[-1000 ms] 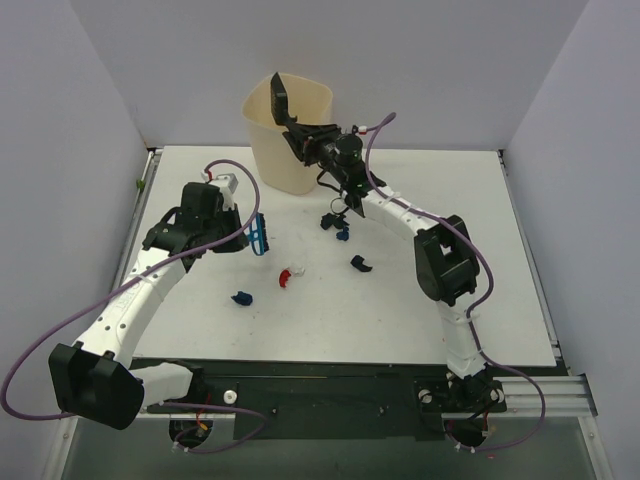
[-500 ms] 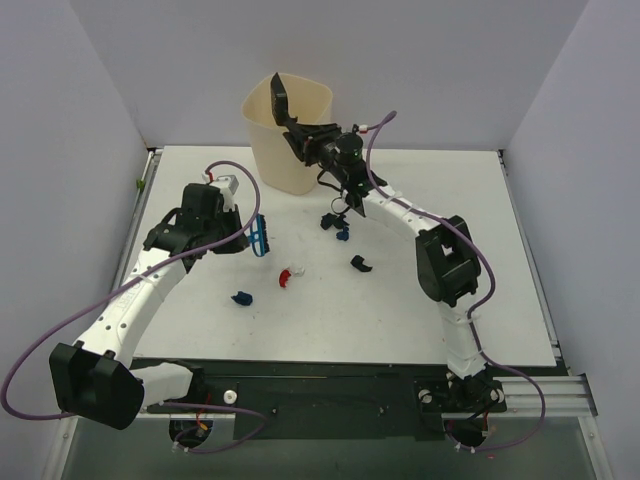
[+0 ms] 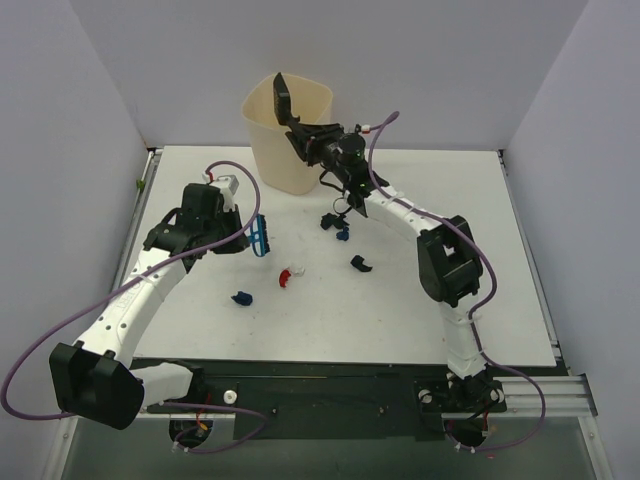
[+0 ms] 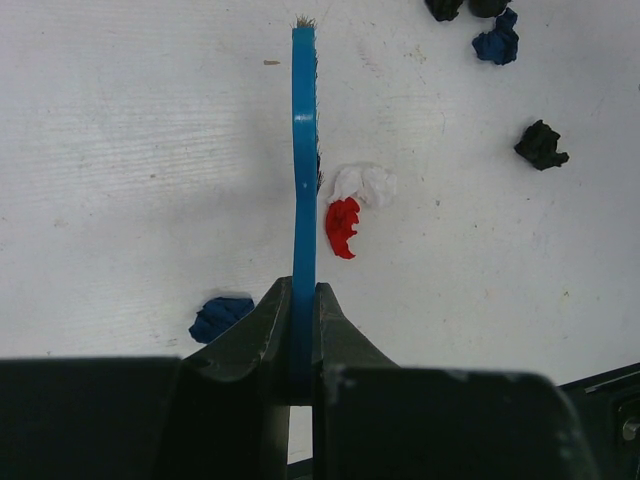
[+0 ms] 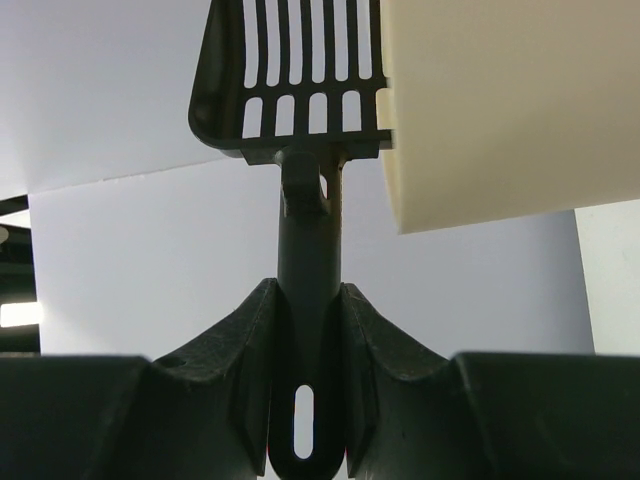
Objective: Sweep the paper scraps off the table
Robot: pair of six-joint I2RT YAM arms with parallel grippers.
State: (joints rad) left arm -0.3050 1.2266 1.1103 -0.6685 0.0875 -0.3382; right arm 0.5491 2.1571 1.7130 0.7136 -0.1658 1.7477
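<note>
We see two slim arms, the left arm [image 3: 140,290] and the right arm [image 3: 400,212], each built of white ribbed links between bulky matt black joint housings [image 3: 447,262]. A purple cable [image 3: 383,123] loops loosely along each one, meeting a small red and white connector [image 3: 361,128] near the wrist. Both are bolted to a black base plate [image 3: 320,400] dotted with pale round screws [image 3: 231,395]. The left gripper [image 4: 303,300] and the right gripper [image 5: 310,300] have black, grainy fingers [image 5: 245,330] tapering like wedges from a broad black body.
</note>
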